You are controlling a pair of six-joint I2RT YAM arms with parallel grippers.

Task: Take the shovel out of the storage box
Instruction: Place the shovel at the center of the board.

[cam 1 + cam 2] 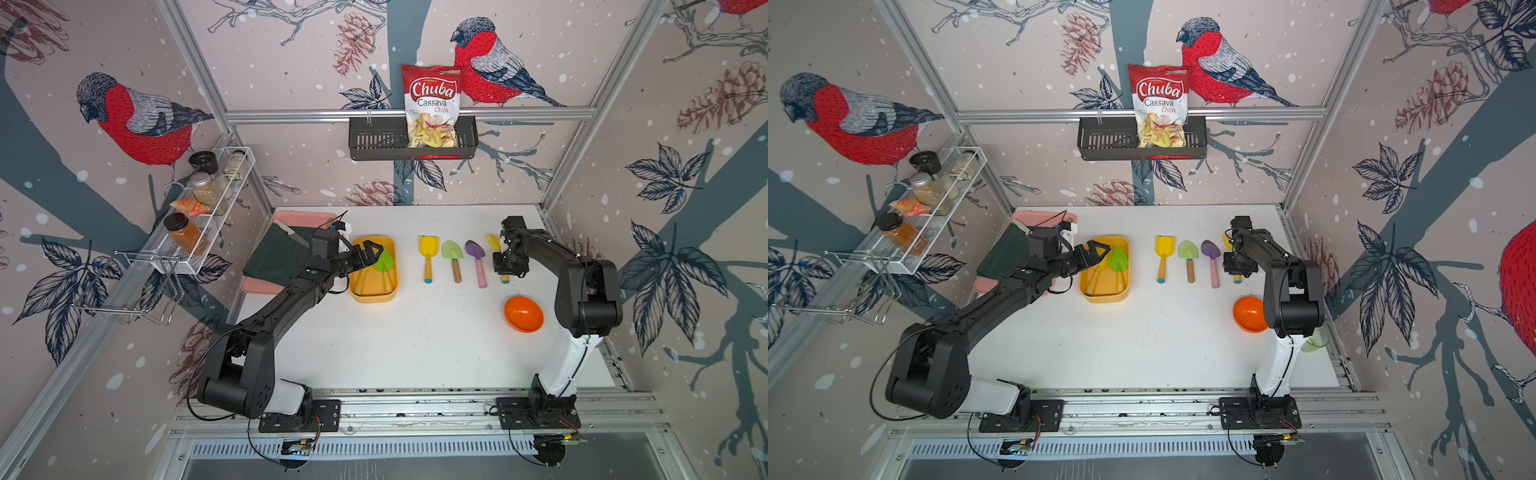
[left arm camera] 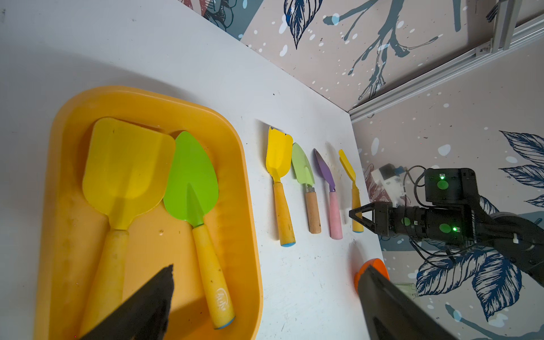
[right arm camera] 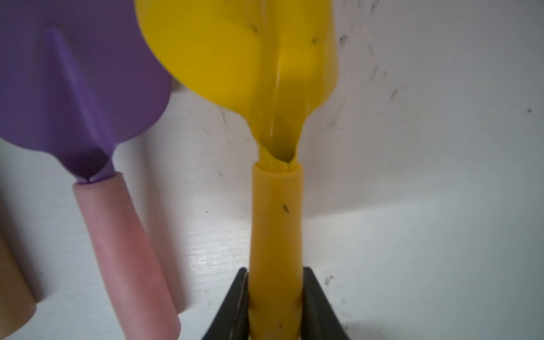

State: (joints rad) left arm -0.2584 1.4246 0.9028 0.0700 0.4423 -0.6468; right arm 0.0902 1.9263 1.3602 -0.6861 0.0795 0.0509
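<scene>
The yellow-orange storage box (image 1: pixel 374 297) sits left of the table's middle. Two shovels lie inside it: a square yellow one (image 2: pixel 126 176) and a bright green one (image 2: pixel 191 182) with a yellow handle. My left gripper (image 1: pixel 370 251) hovers over the box, open, with nothing between its fingers (image 2: pixel 164 282). At the right end of a row of shovels on the table, my right gripper (image 3: pixel 275 273) is shut on the handle of a yellow shovel (image 3: pixel 276 220). That shovel's blade (image 1: pixel 493 242) points to the back wall.
Three more shovels lie in the row: yellow (image 1: pixel 428 257), light green (image 1: pixel 452 257) and purple with a pink handle (image 1: pixel 477 262). An orange bowl (image 1: pixel 523 313) stands near the right arm. A pink tray (image 1: pixel 257 286) holding a dark cloth (image 1: pixel 278 257) lies left of the box.
</scene>
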